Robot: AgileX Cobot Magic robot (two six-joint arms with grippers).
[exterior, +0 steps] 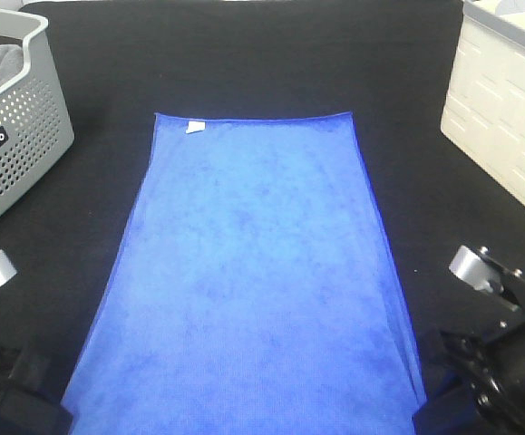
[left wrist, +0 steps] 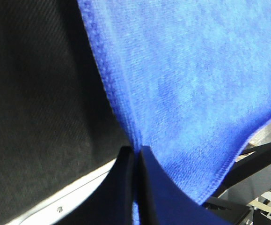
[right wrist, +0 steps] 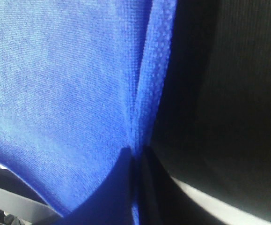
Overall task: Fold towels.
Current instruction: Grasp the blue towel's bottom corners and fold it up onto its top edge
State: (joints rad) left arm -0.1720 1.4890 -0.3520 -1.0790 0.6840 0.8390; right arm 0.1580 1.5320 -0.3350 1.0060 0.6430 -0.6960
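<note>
On the black bench the blue towel lies spread, long axis running away from both arms to the far edge w/ white tag; L tool and R tool each pinch a near corner, jaws pressed together.

a royal-blue fuzzy towel lies spread flat and unfolded on the black counter, beside the perforated grey basket; its small white tag sits at the corner nearest that basket.
</note>
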